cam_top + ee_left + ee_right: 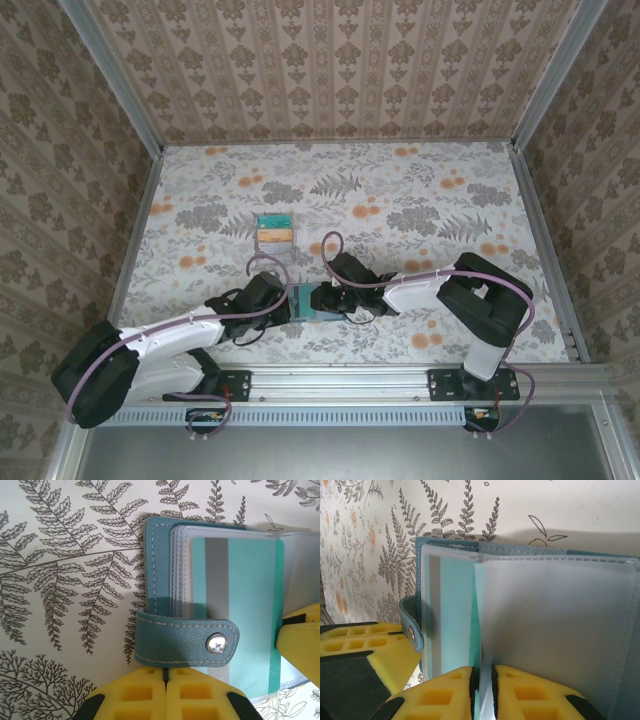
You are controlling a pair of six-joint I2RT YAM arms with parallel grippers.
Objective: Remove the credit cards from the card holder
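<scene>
Floral table (420, 200); patterned walls (330, 60)

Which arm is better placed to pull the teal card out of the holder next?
Right, probably: the right gripper straddles the sleeved teal card, while the left gripper sits shut at the card holder.

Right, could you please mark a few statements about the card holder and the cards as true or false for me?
1. The card holder lies open on the table. True.
2. No card is left in it. False: a teal card with a grey stripe sits inside.
3. An orange-yellow card lies apart from the holder, farther from the arms. True.
4. The left fingers stand wide open. False: they are shut together.
</scene>
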